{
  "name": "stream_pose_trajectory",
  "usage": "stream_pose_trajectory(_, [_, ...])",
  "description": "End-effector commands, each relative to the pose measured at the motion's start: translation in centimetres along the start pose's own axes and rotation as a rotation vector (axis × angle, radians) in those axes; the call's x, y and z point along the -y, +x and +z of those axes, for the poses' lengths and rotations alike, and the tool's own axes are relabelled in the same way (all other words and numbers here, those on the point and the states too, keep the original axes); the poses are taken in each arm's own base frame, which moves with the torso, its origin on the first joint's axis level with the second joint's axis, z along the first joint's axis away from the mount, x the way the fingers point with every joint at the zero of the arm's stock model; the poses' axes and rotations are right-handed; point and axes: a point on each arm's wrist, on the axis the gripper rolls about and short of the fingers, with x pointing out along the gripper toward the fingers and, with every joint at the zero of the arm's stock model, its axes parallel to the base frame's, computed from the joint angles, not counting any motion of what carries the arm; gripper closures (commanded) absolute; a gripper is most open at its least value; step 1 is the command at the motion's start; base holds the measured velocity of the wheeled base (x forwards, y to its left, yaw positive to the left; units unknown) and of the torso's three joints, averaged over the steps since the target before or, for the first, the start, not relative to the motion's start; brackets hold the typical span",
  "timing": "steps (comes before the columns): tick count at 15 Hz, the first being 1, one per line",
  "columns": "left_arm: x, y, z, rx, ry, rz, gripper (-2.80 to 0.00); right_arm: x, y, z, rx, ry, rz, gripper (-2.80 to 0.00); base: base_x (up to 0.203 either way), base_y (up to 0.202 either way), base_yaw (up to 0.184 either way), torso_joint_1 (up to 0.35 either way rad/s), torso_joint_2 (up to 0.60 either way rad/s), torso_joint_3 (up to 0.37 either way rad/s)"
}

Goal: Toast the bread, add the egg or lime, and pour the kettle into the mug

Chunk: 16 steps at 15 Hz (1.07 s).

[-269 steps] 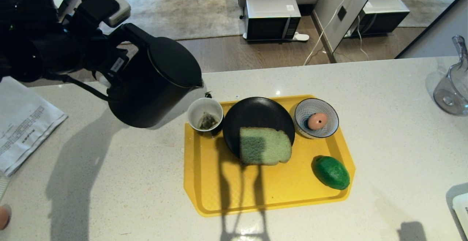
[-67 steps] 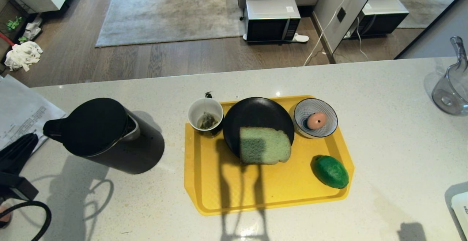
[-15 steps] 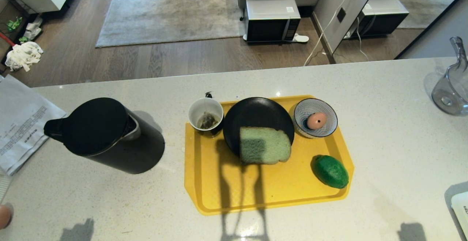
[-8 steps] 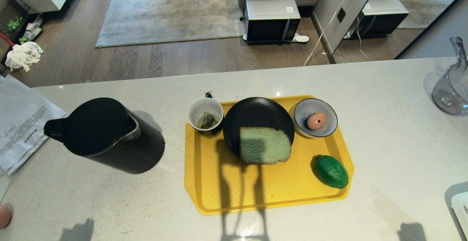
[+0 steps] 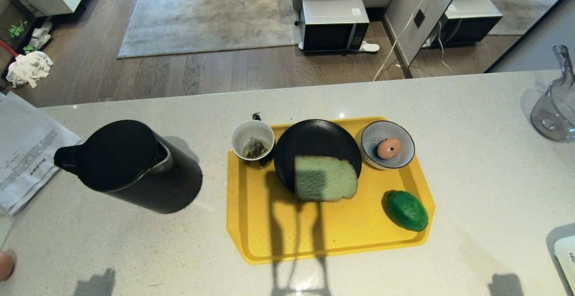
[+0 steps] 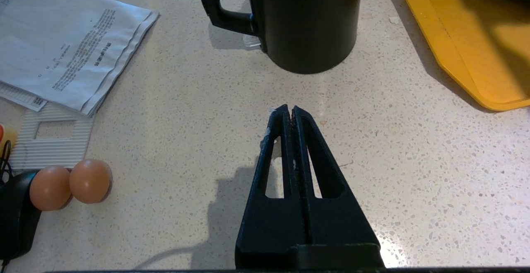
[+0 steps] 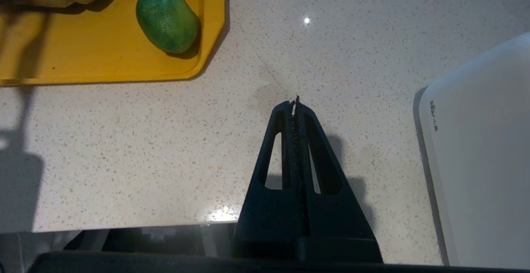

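Since pouring, the tall matte black kettle [image 5: 134, 168] stood back on the speckled bench [image 5: 471, 188], both claws clenched empty, suggesting completion.

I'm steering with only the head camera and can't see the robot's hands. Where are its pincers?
Observer: The left pincer is shut, over the counter just short of the kettle.
Operator: And the other one?
Observer: The right pincer is shut, over the counter between the yellow tray and a white appliance.
Operator: Any more eggs?
Observer: Two brown eggs lie side by side on the counter near the papers.
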Motion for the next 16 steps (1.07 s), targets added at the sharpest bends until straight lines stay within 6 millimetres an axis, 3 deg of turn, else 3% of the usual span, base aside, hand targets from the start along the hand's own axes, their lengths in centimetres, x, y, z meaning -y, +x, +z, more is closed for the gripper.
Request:
stream_pose_trajectory(1, [0.09,0.08,-0.48,-0.016,0.002,-0.002,0.0,-0.02,0.01,-0.07,-0.005,-0.06,0.01,0.0,0.0,0.0,0.0,0.0,0.0,0.0])
stream_pose_trajectory(7, [0.09,0.08,-0.48,-0.016,0.002,-0.002,0.0,-0.09,0.01,0.01,0.005,-0.166,0.038,0.0,0.0,0.0,0.0,0.0,0.0,0.0])
stream_pose_trajectory(16, [0.09,0.08,-0.47,-0.015,0.002,-0.002,0.0,-0.09,0.01,-0.07,-0.003,-0.138,0.039,0.0,0.0,0.0,0.0,0.0,0.0,0.0])
